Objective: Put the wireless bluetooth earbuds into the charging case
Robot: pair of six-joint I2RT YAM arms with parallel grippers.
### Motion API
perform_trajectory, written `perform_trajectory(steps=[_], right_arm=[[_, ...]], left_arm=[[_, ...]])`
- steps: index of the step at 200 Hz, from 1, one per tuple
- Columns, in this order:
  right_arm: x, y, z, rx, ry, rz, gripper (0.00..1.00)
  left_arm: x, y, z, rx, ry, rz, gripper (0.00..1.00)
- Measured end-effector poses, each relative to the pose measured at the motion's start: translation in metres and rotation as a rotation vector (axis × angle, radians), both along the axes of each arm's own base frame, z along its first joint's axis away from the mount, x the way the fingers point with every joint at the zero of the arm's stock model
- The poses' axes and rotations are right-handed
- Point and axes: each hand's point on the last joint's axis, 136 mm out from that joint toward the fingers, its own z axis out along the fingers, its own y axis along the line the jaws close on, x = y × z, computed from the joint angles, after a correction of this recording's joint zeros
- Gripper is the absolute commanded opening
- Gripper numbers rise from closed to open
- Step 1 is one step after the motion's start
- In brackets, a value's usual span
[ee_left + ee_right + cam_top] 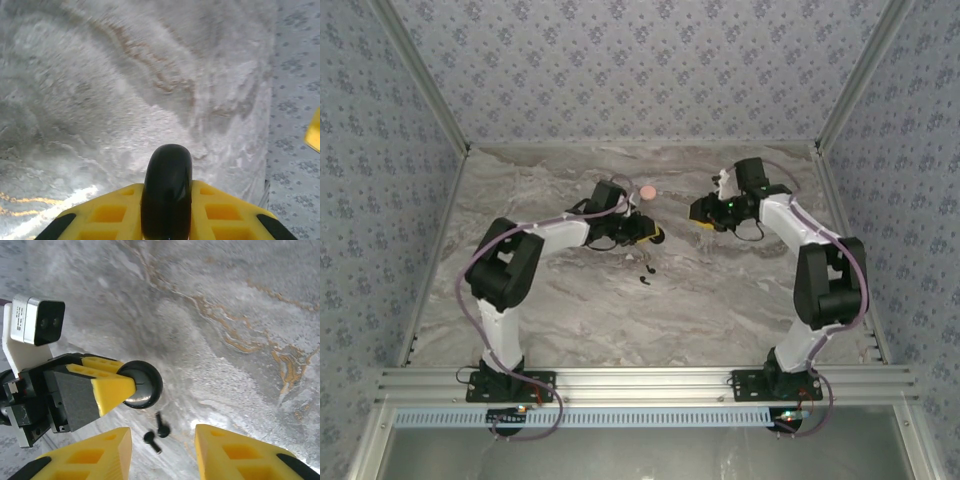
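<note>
The charging case [166, 175] is a round black puck, pinched edge-on between the yellow fingers of my left gripper [166, 189], which is shut on it above the table. From above, the left gripper [642, 230] holds the case [658, 236] near the table's middle. Two tiny black earbuds [645, 275] lie on the marble just in front of it. In the right wrist view the earbuds [161, 425] lie side by side under the case [145, 385]. My right gripper [162, 455] is open behind and to the right of them with nothing between its fingers; from above it [705, 215] faces the left gripper.
A pink disc [647, 191] lies on the marble table [740, 290] just behind the left gripper. Patterned walls [640, 70] close in the back and both sides. The left wrist's camera housing [37, 320] sits close to the right gripper.
</note>
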Motion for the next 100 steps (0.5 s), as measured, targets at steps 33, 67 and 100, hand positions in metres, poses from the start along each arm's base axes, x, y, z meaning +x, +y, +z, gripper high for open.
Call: perform_trajectory(steps=[33, 67, 100], right_arm=[[-0.005, 0.006, 0.040, 0.069, -0.102, 0.043, 0.46], [-0.016, 0.017, 0.077, 0.160, -0.184, 0.106, 0.51], [-0.031, 0.032, 0.110, 0.243, -0.261, 0.186, 0.55]], left_arm=[[-0.004, 0.009, 0.063, -0.076, -0.154, -0.019, 0.23], [-0.014, 0.016, 0.125, -0.155, -0.312, -0.058, 0.24], [-0.033, 0.021, 0.170, -0.224, -0.426, -0.103, 0.25]])
